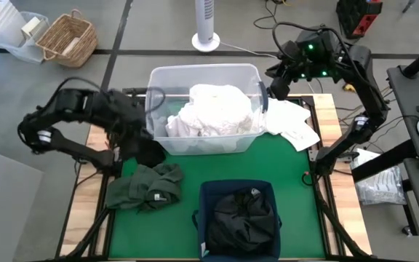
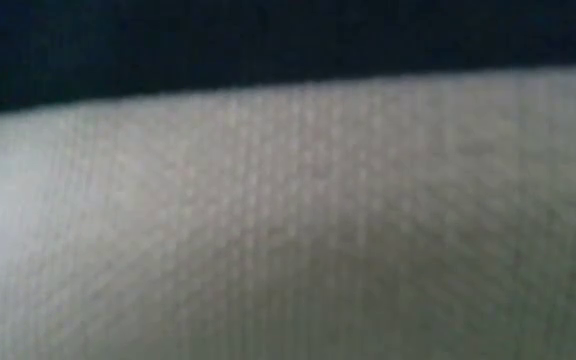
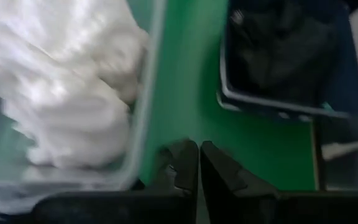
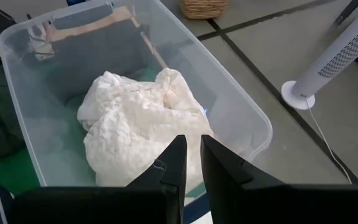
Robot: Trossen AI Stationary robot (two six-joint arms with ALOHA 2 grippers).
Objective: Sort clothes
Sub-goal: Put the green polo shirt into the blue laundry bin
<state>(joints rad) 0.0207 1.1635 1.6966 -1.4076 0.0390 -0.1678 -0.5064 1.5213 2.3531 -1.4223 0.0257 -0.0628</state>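
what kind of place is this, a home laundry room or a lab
Most likely a robotics lab or test space, not a home: two robot arms are mounted at a green-topped table on a bare grey floor, with cables and equipment stands around it. A tower fan and a wicker basket sit on the floor nearby.

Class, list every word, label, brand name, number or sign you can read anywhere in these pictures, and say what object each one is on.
None can be read.
The dark green garment carries a small pale tag, too small to read.
The clear plastic tub, navy bin and white clothes show no lettering.
The low view shows only blurred fabric.
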